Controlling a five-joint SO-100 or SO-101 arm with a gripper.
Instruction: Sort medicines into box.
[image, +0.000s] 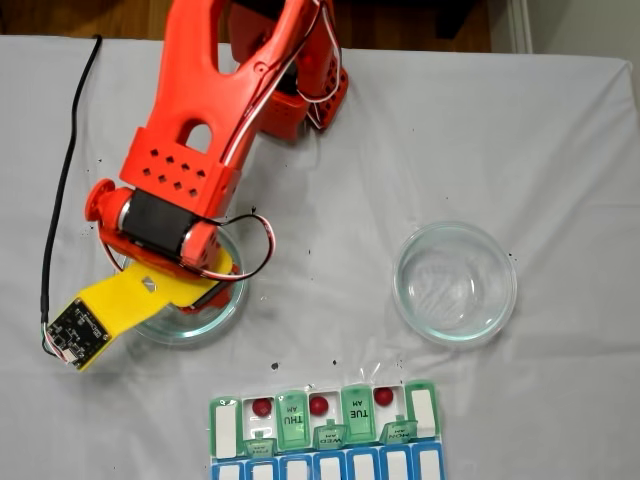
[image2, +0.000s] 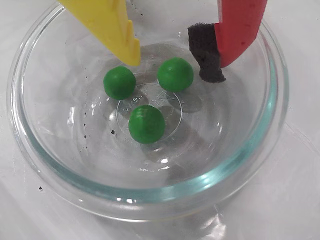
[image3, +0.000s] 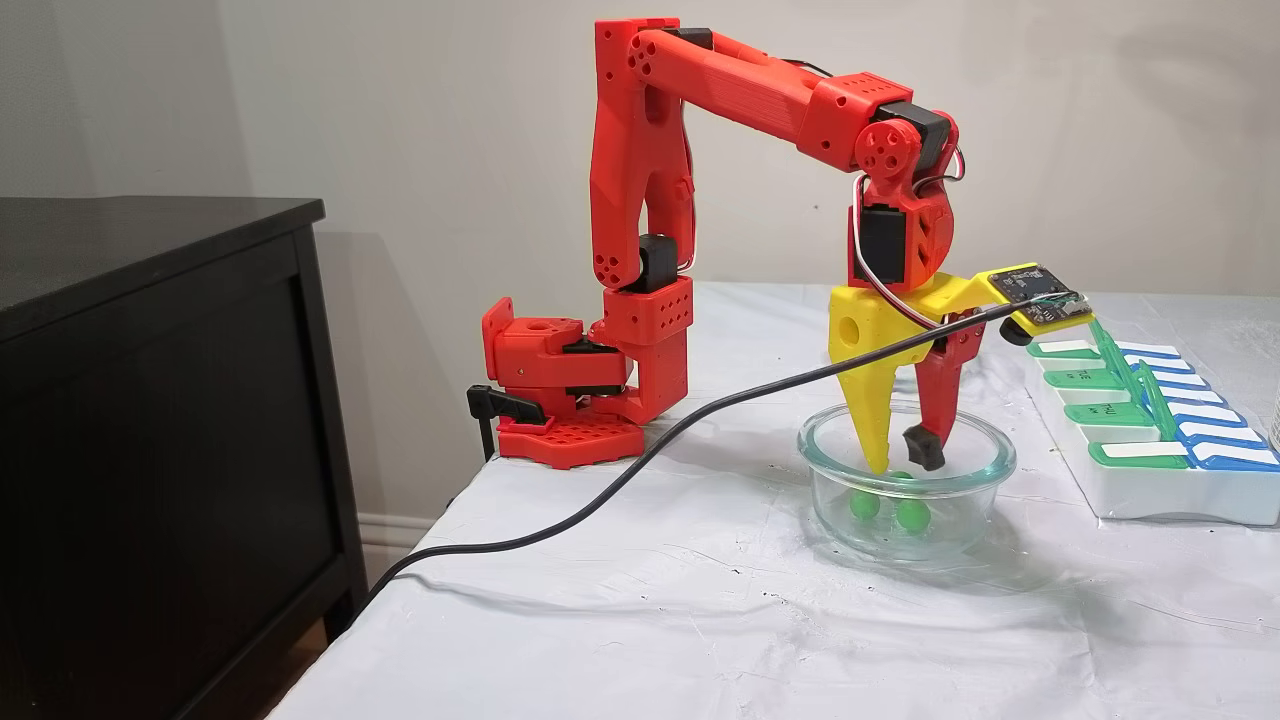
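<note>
Three green medicines lie loose in the bottom of a clear glass dish. My gripper hangs open just inside this dish, a yellow finger on the left and a red finger with a black foam pad on the right, tips above the balls and holding nothing. From the side the gripper dips past the dish rim. The box lies at the table's front edge with some green lids up. Three dark red medicines sit in separate white compartments.
A second glass dish stands to the right in the top-down fixed view. A black cable trails from the wrist camera across the white cloth to the table edge. The arm's base sits at the far side. A dark cabinet stands beside the table.
</note>
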